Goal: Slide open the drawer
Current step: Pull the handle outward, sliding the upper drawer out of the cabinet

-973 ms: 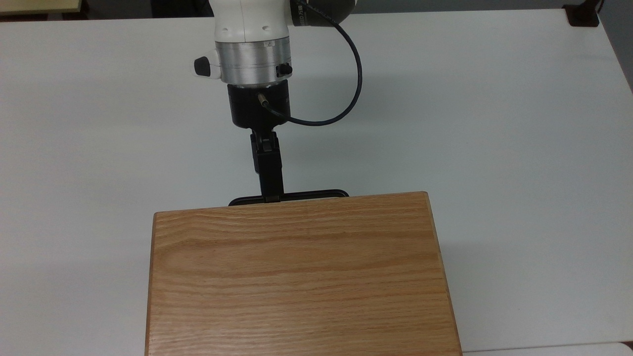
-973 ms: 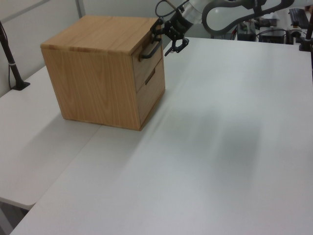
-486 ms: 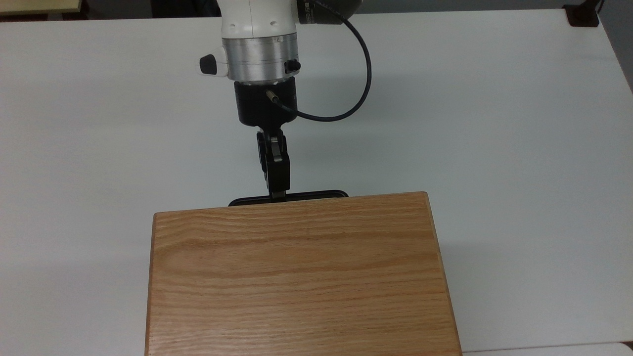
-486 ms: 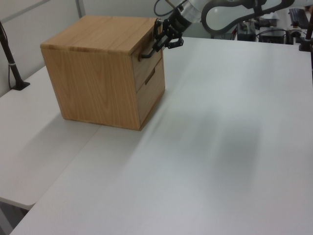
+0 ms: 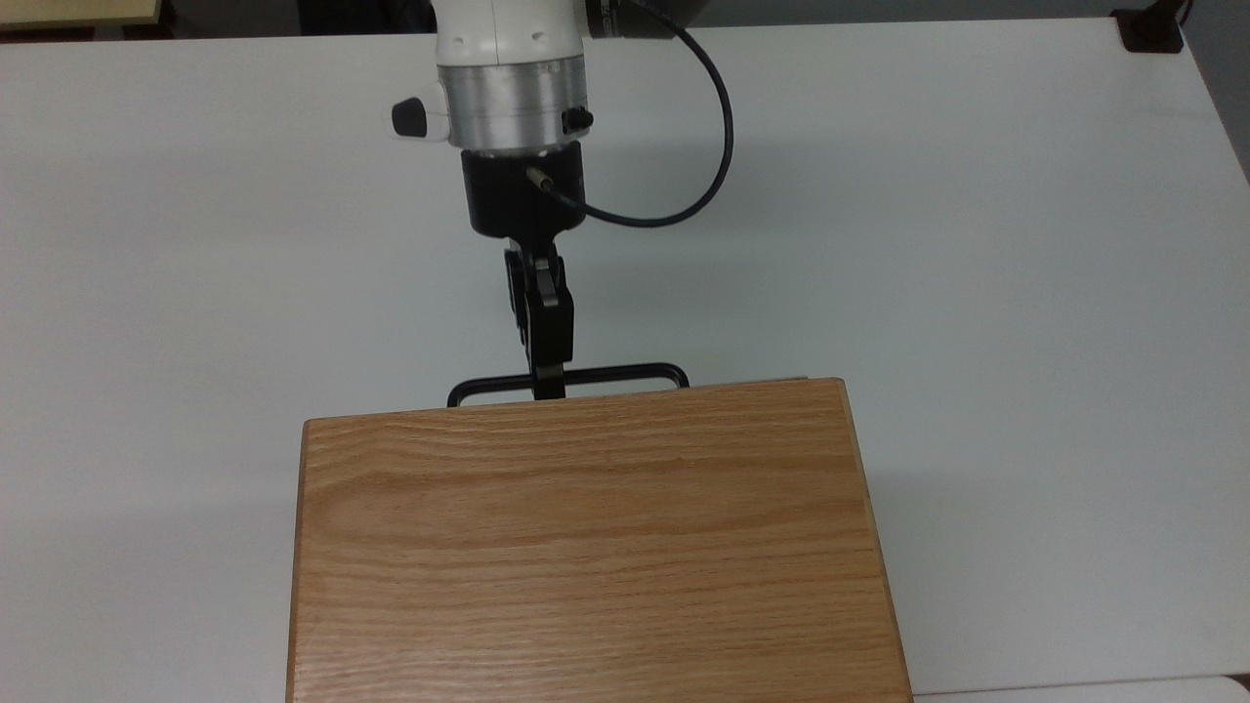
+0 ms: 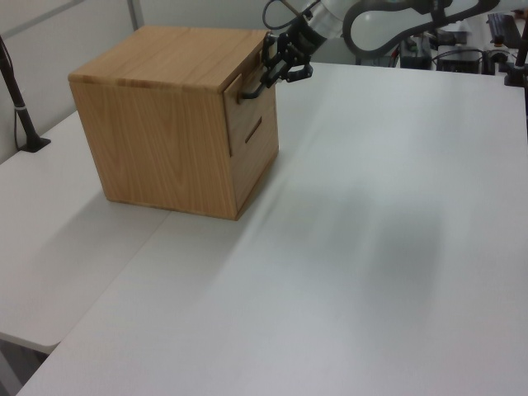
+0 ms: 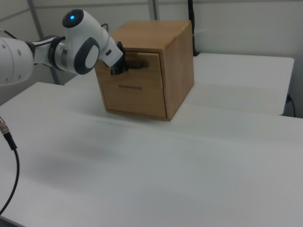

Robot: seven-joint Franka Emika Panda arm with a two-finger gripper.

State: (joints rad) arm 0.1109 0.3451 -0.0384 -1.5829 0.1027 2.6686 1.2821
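Top view: the pincer (image 5: 549, 376) is clenched on the black bar handle (image 5: 625, 372) of the drawer (image 5: 752, 381), gripping approx. mid-bar, a bit toward the top view's left. A thin sliver of the drawer front peeks past the cabinet (image 5: 596, 547) top's far edge, and worktop shows through the gap betw. bar and wood — so the slide has barely begun.

Left view: the upper drawer (image 6: 245, 106) sits at the cabinet's (image 6: 165, 124) top front; its face looks a touch proud of the lower drawer (image 6: 262, 147) beneath. The pincer (image 6: 266, 80) holds the bar near its middle in the left view; the arm reaches in from the upper right.

Right view: the arm's white-grey wrist (image 7: 85, 47) covers much of the handle; the drawer front (image 7: 142, 64) looks near flush with the cabinet (image 7: 177, 66). The cabinet stands on the white worktop (image 7: 189, 165).

Judgement: grasp done, pull just started — nearly the whole travel is left.
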